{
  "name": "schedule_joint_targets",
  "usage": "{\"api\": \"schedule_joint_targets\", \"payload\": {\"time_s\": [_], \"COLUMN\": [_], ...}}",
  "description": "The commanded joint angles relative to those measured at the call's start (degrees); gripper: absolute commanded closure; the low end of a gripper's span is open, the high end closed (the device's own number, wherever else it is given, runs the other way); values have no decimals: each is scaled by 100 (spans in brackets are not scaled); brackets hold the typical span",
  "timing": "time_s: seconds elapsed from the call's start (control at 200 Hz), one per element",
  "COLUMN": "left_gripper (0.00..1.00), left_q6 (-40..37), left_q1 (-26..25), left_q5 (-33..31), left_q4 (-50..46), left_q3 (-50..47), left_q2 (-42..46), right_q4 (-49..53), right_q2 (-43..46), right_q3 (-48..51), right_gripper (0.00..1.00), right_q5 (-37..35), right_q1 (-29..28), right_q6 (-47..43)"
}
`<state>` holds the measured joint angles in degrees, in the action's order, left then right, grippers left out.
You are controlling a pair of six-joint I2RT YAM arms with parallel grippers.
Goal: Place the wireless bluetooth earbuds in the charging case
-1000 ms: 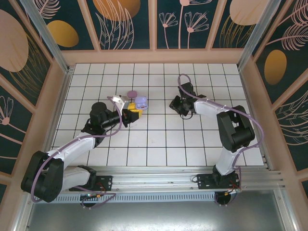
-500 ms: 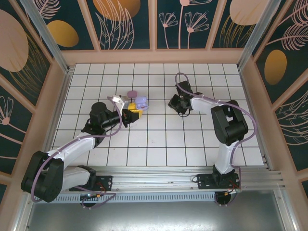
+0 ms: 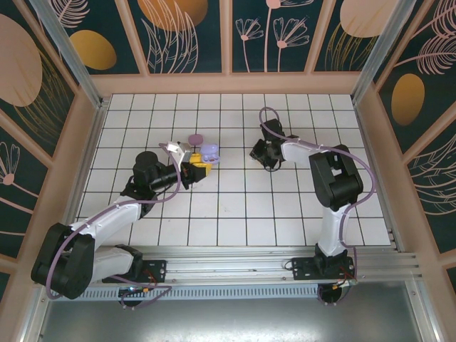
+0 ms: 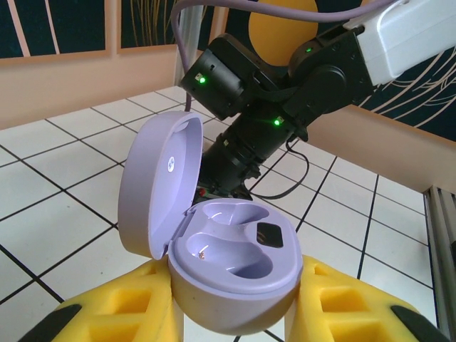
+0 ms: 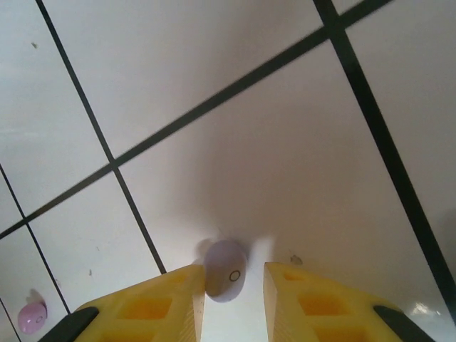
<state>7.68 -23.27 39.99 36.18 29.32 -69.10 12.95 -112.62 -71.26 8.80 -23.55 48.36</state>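
The left gripper [image 4: 235,308] is clamped on the base of the lavender charging case [image 4: 231,260], lid tipped open and both sockets bare, left of centre on the white tiled table [image 3: 235,214], toward its far edge. The right gripper [image 5: 234,285], right of centre, has its yellow fingers narrowly apart around a lavender earbud [image 5: 225,278] against the tiles; whether they pinch it cannot be told. A pink oval object lies nearby.
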Motion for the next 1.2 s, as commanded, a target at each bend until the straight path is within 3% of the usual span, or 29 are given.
{"api": "schedule_joint_targets", "payload": {"time_s": [0.0,0.34,0.781,1.191], "left_gripper": [100,100,100,100], "left_q6": [-65,-74,-81,73], "left_q1": [-22,-27,-24,-20], "left_q5": [94,90,54,68], "left_q4": [177,156,99,269], "left_q3": [-32,-32,-40,54], "left_q2": [-32,-25,55,-48], "right_q4": [130,177,607,1173], "right_q2": [-139,-320,-464,613], "right_q3": [-198,-320,-742,-681], "right_gripper": [72,73,84,86], "right_q5": [-81,18,2,-440], "right_q1": [40,12,-43,-63], "right_q6": [-102,-205,-699,-1115]}}
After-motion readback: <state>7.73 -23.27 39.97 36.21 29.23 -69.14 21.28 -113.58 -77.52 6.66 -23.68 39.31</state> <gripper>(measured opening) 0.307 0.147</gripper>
